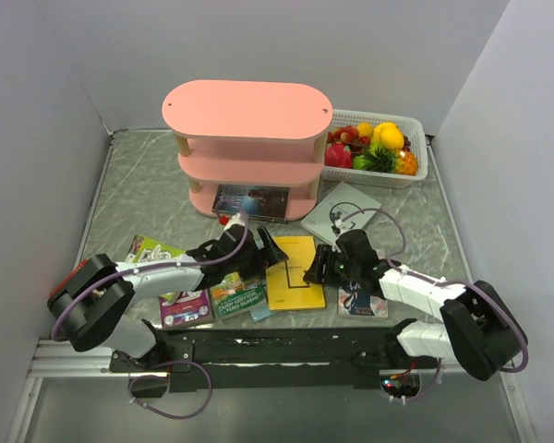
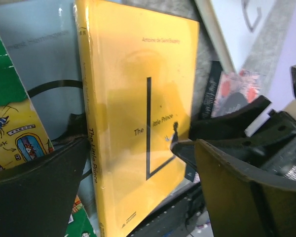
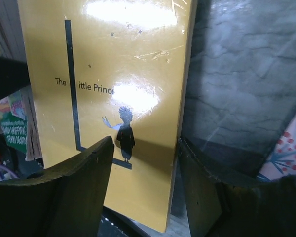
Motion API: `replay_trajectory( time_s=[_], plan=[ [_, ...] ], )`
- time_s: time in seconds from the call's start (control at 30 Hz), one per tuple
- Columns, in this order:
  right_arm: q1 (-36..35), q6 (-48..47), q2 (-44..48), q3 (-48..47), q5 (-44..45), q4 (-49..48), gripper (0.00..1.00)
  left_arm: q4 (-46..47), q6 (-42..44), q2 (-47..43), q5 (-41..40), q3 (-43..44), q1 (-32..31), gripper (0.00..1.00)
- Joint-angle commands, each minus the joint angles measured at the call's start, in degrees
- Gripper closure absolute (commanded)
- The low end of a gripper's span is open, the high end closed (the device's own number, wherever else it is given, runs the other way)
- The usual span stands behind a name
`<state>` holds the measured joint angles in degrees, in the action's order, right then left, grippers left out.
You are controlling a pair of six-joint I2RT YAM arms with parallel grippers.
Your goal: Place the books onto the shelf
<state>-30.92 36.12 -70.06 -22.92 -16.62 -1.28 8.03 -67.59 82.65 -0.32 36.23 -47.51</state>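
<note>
Yellow book (image 1: 295, 281) lies between two grippers: left gripper (image 2: 130, 144) spread wide, right gripper (image 3: 145, 143) parted astride its right edge. One fruit basket (image 1: 388, 179) beside one pink shelf (image 1: 246, 109).

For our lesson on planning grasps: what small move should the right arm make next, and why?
Probably close the right gripper on the yellow book: its edge lies between the open jaws, and the book lies flat on the table.

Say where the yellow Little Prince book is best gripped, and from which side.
Probably its right long edge, the page side, taken from the right. The yellow book lies flat, cover up; that edge borders bare table, while the spine side meets the light blue book. The right gripper is open astride that edge.
</note>
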Motion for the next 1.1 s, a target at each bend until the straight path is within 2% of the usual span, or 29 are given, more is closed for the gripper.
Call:
replay_trajectory(
  time_s=[0.0,0.2,0.3,0.33,0.43,0.53,0.7,0.73,0.83,0.87,1.07],
  plan=[
    [-1.51,0.62,-3.59,0.86,-7.99,-0.83,0.37,-15.84,2.55,3.04,-2.84,0.77,-1.19,0.01],
    [-1.51,0.0,-5.52,0.95,-7.29,-0.39,0.43,-21.19,3.43,3.22,-3.98,-0.37,-1.19,0.01],
    [-1.43,0.62,-6.22,1.38,-6.32,-0.04,0.48,-26.2,3.17,0.51,-8.11,0.16,-1.19,0.01],
    [-1.43,0.62,-6.4,1.47,-6.4,-0.39,0.52,-26.83,3.17,-0.38,-8.9,-0.1,-1.27,0.04],
    [-1.43,0.8,-7.98,1.65,-6.93,-1.62,0.65,-24.83,3.34,-2.93,-8.65,-1.85,-1.19,0.03],
    [-1.43,0.88,-11.84,1.38,-7.72,-3.02,0.67,-21.49,2.99,-2.59,-5.14,-3.53,-1.19,0.02],
    [-1.08,1.94,-18.7,2.61,-8.6,-6.36,0.7,-19.72,1.85,-2.14,-3.64,-5.72,-1.19,0.02],
    [-1.08,2.03,-19.49,2.79,-8.52,-6.72,0.73,-19.11,1.85,-2.67,-3.12,-7.03,-1.19,0.02],
    [-1.07,2.38,-20.72,2.97,-8.43,-7.16,0.79,-13.15,2.11,-5.56,-0.23,-10.72,-1.19,0.01],
    [-0.99,2.2,-21.77,2.79,-8.43,-6.98,0.8,-8.52,2.2,-6.35,0.66,-11.78,-1.19,0.01],
    [-1.08,2.11,-24.24,2.09,-10.79,-8.3,0.8,9.0,3.43,-7.33,11.21,-15.84,-1.27,0.15]
  ],
)
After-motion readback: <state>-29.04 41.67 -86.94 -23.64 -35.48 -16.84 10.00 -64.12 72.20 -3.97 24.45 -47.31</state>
